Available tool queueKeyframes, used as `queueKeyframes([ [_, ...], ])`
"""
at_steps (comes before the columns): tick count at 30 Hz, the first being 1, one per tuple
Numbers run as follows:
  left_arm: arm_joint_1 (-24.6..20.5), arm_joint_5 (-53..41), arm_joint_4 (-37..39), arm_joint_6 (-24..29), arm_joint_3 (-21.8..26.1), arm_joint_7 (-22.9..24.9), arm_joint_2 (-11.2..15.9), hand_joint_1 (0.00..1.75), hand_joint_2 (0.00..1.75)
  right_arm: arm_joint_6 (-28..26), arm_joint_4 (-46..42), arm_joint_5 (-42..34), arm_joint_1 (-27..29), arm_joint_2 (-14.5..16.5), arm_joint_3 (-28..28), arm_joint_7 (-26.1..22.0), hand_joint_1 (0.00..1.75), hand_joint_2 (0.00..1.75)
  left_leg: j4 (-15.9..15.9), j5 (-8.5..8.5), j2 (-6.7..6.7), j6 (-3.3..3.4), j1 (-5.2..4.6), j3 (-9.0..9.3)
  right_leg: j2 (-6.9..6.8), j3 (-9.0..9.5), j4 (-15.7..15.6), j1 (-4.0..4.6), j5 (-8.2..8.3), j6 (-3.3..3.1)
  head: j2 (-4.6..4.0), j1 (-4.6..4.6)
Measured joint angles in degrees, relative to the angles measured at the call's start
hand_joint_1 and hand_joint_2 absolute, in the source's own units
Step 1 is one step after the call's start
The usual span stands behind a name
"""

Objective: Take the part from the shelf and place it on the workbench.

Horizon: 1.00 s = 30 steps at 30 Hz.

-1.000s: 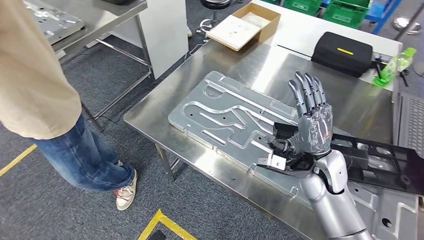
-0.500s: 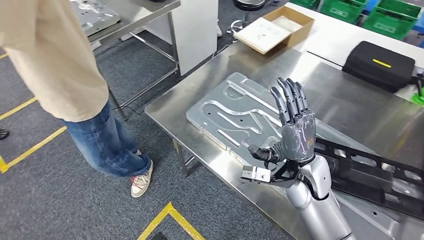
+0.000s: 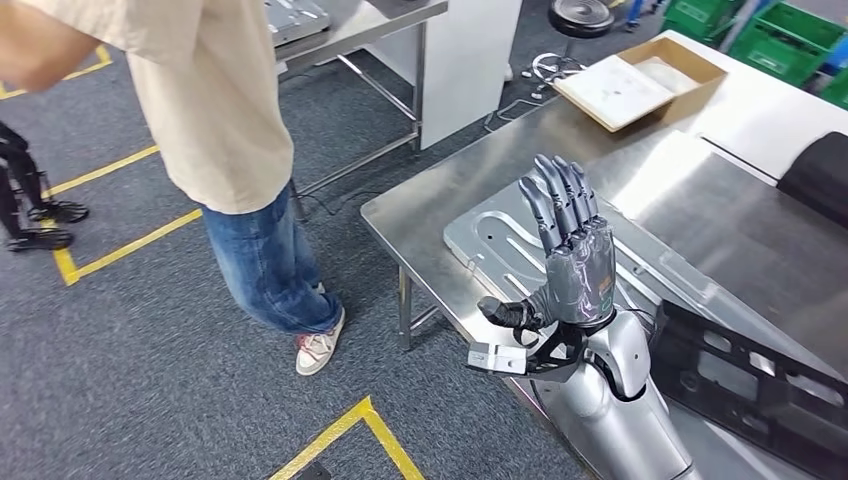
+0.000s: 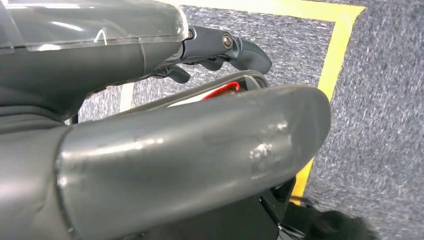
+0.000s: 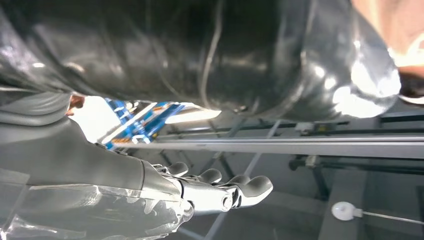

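A large silver machined plate (image 3: pixel 497 236) lies flat on the steel workbench (image 3: pixel 420 215), near its front corner. My right hand (image 3: pixel 572 265) is raised upright in front of the plate with its fingers straight and apart, holding nothing. The right wrist view shows the same hand (image 5: pixel 210 192) with extended fingers and an empty palm. A black frame-like part (image 3: pixel 740 385) lies on the bench to the right of my arm. In the left wrist view my left hand (image 4: pixel 150 100) hangs over grey carpet with nothing in it, thumb and fingers apart.
A person (image 3: pixel 220 120) in a beige shirt and jeans stands on the carpet left of the bench. An open cardboard box (image 3: pixel 640 85) sits at the bench's far end, and a black case (image 3: pixel 820 175) at the right edge. Another steel table (image 3: pixel 350 25) stands behind. Yellow floor tape (image 3: pixel 350 430) runs below.
The camera has swung left, so the bench and plate slide right in the picture and more floor shows. My right hand stays raised and empty.
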Motion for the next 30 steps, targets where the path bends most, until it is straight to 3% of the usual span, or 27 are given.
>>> queueKeyframes([
  [1,-0.06,0.00,0.00,-0.02,0.00,-0.01,-0.05,0.00,0.00,0.00,-0.01,0.00,-0.08,0.00,0.05,0.00,0.00,0.00,0.06,0.05,-0.70,-0.19,0.02,-0.10,1.30,1.39,-3.28,0.00,1.23,-0.33,0.00,0.01],
  [3,-0.09,-0.01,0.00,-0.05,0.00,-0.02,-0.14,0.00,0.00,0.02,-0.03,0.02,-0.30,0.02,0.18,0.01,0.00,0.00,0.00,0.27,-1.92,-0.85,0.26,-0.52,2.59,2.52,-6.04,0.11,1.59,-0.73,0.00,0.02],
  [5,0.00,-0.04,0.00,-0.10,0.00,-0.01,-0.10,0.00,0.00,0.20,-0.04,0.10,-0.74,0.07,0.42,0.01,0.00,0.00,-0.18,0.43,-2.82,-1.62,0.46,-0.80,1.36,2.87,-6.76,0.06,1.75,-0.99,0.00,0.03],
  [7,0.05,-0.08,0.00,-0.17,-0.01,-0.01,-0.02,0.00,0.00,0.56,-0.04,0.25,-1.26,0.17,0.81,0.05,0.00,0.00,1.44,-0.74,-0.66,-2.24,0.18,-1.57,-0.12,3.55,-7.76,-0.26,2.06,-1.44,0.00,-0.16],
  [9,-0.11,-0.10,0.00,-0.25,-0.02,-0.02,0.01,0.00,0.00,0.91,-0.04,0.38,-1.53,0.25,1.12,0.15,0.00,0.00,7.32,-3.98,2.79,-2.71,0.07,-4.38,-1.91,4.00,-8.26,-0.24,2.11,-1.84,0.00,-0.41],
  [11,-0.17,-0.11,0.00,-0.31,-0.02,-0.02,0.01,0.00,0.00,1.14,-0.02,0.52,-1.62,0.26,1.39,0.23,0.00,0.00,13.88,-6.55,4.06,-3.08,0.31,-7.66,-3.77,4.06,-8.24,-0.10,1.97,-1.99,0.00,-0.47],
  [12,-0.10,-0.11,0.00,-0.31,-0.02,-0.02,0.02,0.00,0.00,1.24,-0.01,0.61,-1.70,0.26,1.59,0.29,0.00,0.00,14.96,-6.45,4.32,-3.23,0.41,-8.20,-4.62,4.07,-8.20,-0.08,1.88,-1.96,0.00,-0.48],
  [13,-0.02,-0.11,0.00,-0.32,-0.02,-0.02,0.03,0.00,0.00,1.31,0.00,0.69,-1.83,0.27,1.83,0.34,0.00,0.00,13.83,-5.30,4.60,-3.35,0.51,-7.59,-5.40,4.10,-8.13,-0.09,1.77,-1.87,0.00,-0.48],
  [16,-0.09,-0.07,0.00,-0.27,-0.02,-0.03,0.08,0.00,0.00,1.46,0.00,0.86,-2.55,0.37,2.44,0.64,0.00,0.00,3.26,-0.56,7.54,-3.08,0.36,-2.04,-7.38,4.21,-7.48,0.10,1.11,-1.14,0.00,-0.47],
  [18,-0.19,-0.04,0.00,-0.16,-0.02,-0.05,0.07,0.00,0.00,1.46,0.01,0.92,-2.96,0.41,2.68,0.88,0.00,0.00,0.10,-0.03,8.70,-2.30,0.00,-0.56,-8.48,4.26,-7.09,0.50,0.68,-0.53,0.00,-0.39],
  [20,-0.01,-0.03,0.00,-0.06,-0.01,-0.06,0.07,0.00,0.00,1.48,0.02,0.96,-3.25,0.43,2.99,1.02,0.00,0.00,-0.08,0.06,7.47,-1.43,-0.08,-0.62,-9.37,4.43,-7.01,0.51,0.39,0.02,0.00,-0.34],
  [21,0.10,-0.02,0.00,-0.02,-0.01,-0.06,0.07,0.00,0.00,1.48,0.02,0.96,-3.38,0.44,3.16,1.05,0.00,0.00,-0.24,0.19,6.84,-1.07,-0.03,-0.60,-8.75,4.40,-6.64,0.34,-0.05,0.33,0.00,-0.34],
  [23,0.05,-0.02,0.00,0.04,-0.01,-0.06,0.07,0.00,0.00,1.46,0.03,0.95,-3.56,0.46,3.33,1.11,0.00,0.00,-0.55,0.49,5.69,-0.40,0.17,-0.50,-5.83,2.98,-3.22,-0.04,-2.49,0.81,0.00,-0.33],
  [24,-0.05,-0.02,0.00,0.07,-0.01,-0.06,0.05,0.00,0.00,1.44,0.07,0.93,-3.55,0.46,3.35,1.15,0.00,0.00,-0.56,0.54,5.09,-0.23,0.16,-0.53,-4.21,1.43,0.18,-0.12,-4.33,0.92,0.00,-0.33],
  [26,-0.12,0.01,0.00,0.10,-0.01,-0.04,0.04,0.00,0.00,1.36,0.24,0.87,-3.43,0.45,3.40,1.25,0.00,0.00,-0.49,0.59,3.66,-0.05,0.11,-0.58,-2.80,-2.14,7.25,-0.11,-7.02,1.00,0.00,-0.33],
  [27,-0.07,0.02,0.00,0.11,-0.01,-0.02,0.04,0.00,0.00,1.32,0.35,0.85,-3.36,0.44,3.44,1.28,0.00,0.00,-0.42,0.59,2.88,-0.03,0.08,-0.58,-2.58,-3.13,8.88,-0.10,-6.95,0.97,0.00,-0.33],
  [28,0.00,0.04,0.00,0.12,0.00,0.00,0.05,0.00,0.00,1.28,0.44,0.83,-3.32,0.43,3.46,1.31,0.00,0.00,-0.35,0.57,2.09,-0.04,0.07,-0.57,-2.44,-3.12,8.31,-0.09,-5.70,0.85,0.00,-0.33],
  [30,0.08,0.09,0.00,0.16,0.00,0.02,0.04,0.00,0.00,1.21,0.50,0.81,-3.34,0.41,3.52,1.38,0.00,0.00,-0.23,0.55,0.52,-0.09,0.10,-0.56,-1.08,-0.60,1.83,-0.08,-1.29,0.31,0.00,-0.33],
])
